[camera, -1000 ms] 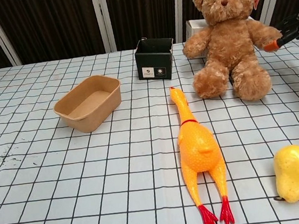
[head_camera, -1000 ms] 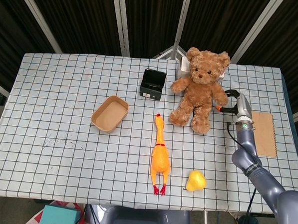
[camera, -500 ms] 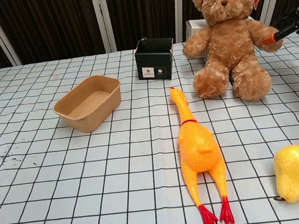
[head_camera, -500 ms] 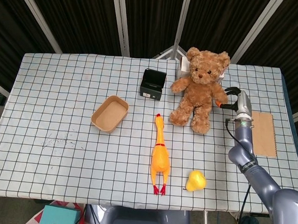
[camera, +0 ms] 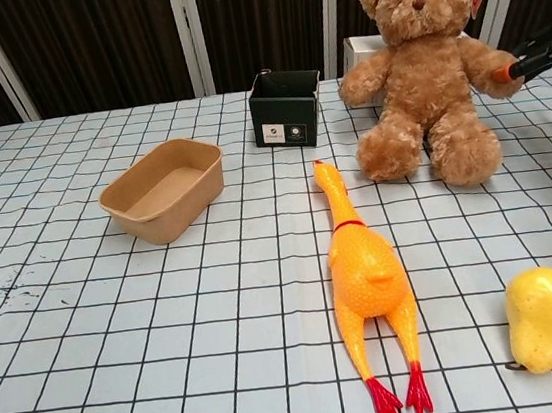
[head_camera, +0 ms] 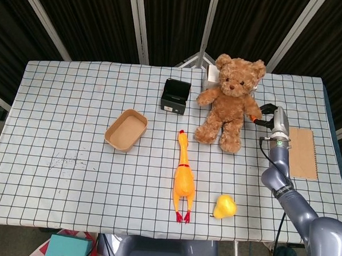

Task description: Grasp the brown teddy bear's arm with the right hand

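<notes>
The brown teddy bear (head_camera: 229, 105) (camera: 425, 67) sits upright at the back right of the checked table. Its arm (head_camera: 251, 109) (camera: 485, 65) on the table's right side sticks out sideways. My right hand (head_camera: 267, 115) (camera: 537, 51) is at the end of that arm. Black fingers curl around the paw and an orange fingertip (camera: 501, 73) presses on it. The grey right forearm (head_camera: 282, 185) reaches in from the lower right. The head view shows just the tip of my left hand at its left edge.
A black box (head_camera: 175, 95) stands left of the bear and a white box (head_camera: 210, 78) behind it. A brown paper tray (head_camera: 126, 129), a rubber chicken (head_camera: 184, 177) and a yellow pear (head_camera: 225, 206) lie nearer. A brown board (head_camera: 303, 152) lies at the right edge.
My right hand closed further around the bear's paw. The bear shifted a little to the right.
</notes>
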Controlling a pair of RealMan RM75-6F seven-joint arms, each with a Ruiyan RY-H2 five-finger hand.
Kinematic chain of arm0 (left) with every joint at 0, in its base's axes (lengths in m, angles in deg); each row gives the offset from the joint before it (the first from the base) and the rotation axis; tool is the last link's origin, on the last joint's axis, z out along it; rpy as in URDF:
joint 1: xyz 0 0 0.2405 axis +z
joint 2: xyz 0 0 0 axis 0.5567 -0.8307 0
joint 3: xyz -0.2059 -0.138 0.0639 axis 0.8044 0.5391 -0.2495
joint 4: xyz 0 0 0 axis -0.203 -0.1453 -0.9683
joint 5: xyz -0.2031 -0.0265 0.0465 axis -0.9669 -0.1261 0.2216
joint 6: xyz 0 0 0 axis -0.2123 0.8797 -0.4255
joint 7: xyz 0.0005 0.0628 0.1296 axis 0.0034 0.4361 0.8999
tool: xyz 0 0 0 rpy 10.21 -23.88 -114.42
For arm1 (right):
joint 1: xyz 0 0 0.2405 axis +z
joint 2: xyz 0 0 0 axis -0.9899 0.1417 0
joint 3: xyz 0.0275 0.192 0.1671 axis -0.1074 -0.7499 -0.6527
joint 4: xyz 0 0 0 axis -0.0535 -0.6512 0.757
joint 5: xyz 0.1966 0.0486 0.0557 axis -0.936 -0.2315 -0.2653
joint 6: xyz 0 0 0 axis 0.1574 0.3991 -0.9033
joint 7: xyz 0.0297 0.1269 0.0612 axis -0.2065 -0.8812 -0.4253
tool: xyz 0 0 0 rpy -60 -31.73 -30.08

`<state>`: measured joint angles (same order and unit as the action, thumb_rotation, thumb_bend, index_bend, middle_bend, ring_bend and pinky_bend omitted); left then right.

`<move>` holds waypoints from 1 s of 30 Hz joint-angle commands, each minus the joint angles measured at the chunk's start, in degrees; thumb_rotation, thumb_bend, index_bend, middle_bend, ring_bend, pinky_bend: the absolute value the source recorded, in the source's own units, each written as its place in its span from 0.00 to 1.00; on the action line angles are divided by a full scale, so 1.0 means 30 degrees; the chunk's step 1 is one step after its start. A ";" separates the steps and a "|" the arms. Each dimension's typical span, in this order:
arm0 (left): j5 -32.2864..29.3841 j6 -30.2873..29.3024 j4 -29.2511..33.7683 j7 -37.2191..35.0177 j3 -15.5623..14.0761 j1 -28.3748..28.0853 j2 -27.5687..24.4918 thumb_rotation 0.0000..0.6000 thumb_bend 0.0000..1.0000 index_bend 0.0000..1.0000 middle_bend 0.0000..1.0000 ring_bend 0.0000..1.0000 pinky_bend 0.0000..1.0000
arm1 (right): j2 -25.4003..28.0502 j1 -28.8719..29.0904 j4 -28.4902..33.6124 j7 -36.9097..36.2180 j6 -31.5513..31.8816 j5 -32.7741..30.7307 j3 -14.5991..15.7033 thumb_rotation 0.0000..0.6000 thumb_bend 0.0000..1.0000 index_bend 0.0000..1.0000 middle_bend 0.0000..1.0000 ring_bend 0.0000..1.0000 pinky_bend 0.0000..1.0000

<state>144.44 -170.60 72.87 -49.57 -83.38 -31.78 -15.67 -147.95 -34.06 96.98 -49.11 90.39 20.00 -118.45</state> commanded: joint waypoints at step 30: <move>-0.0061 0.0087 0.0009 0.0215 -0.0023 -0.0079 0.0075 1.00 0.27 0.22 0.00 0.00 0.14 | -0.0438 -0.0074 -0.1070 -0.1421 0.0153 0.2807 -0.0074 1.00 0.34 0.51 0.54 0.33 0.00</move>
<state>144.28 -170.34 72.89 -48.95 -83.46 -32.01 -15.45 -149.30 -34.17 93.67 -53.41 90.80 28.31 -118.77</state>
